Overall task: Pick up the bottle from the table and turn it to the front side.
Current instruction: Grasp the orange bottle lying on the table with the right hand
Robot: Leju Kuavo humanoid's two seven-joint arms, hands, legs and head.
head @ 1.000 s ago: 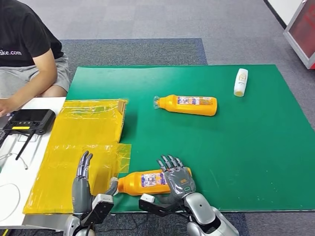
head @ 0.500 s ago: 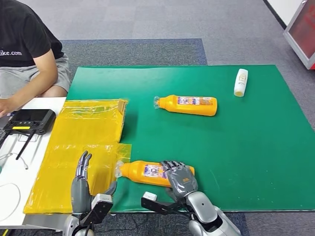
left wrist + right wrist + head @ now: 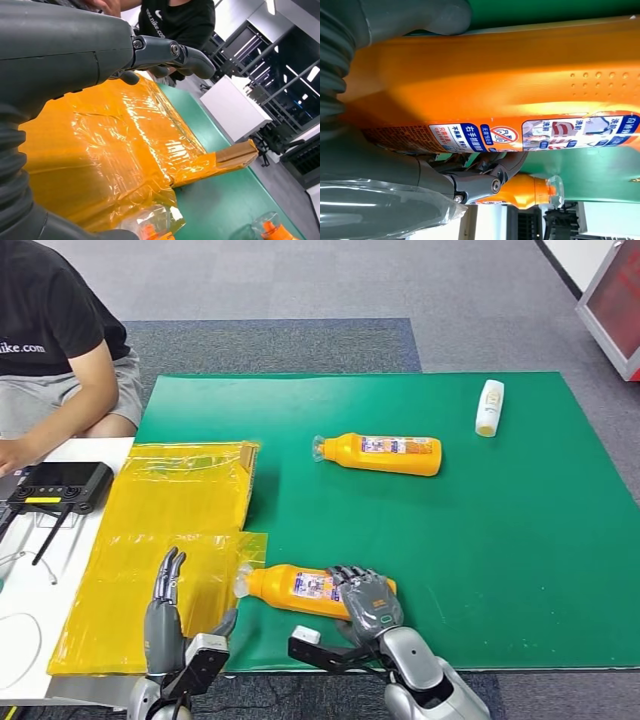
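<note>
An orange bottle (image 3: 290,590) with a clear cap lies near the front edge of the green mat (image 3: 490,540), cap pointing left. My right hand (image 3: 370,605) grips its base end; in the right wrist view the thumb (image 3: 414,15) lies on one side of the bottle (image 3: 508,85) and the dark fingers (image 3: 478,175) curl round the other. My left hand (image 3: 170,615) is open, fingers spread, over the yellow plastic bags (image 3: 173,530), and holds nothing. In the left wrist view the left hand (image 3: 75,50) hangs above the yellow bags (image 3: 124,150).
A second orange bottle (image 3: 385,453) lies mid-mat and a small white bottle (image 3: 490,407) at the far right. A person (image 3: 53,330) sits at the far left by a black device (image 3: 60,485) on a white table.
My right hand's fingers have curled round the near bottle. The bottle has swung, its cap end moving away from the front edge, and shifted slightly right. The left hand has barely moved.
</note>
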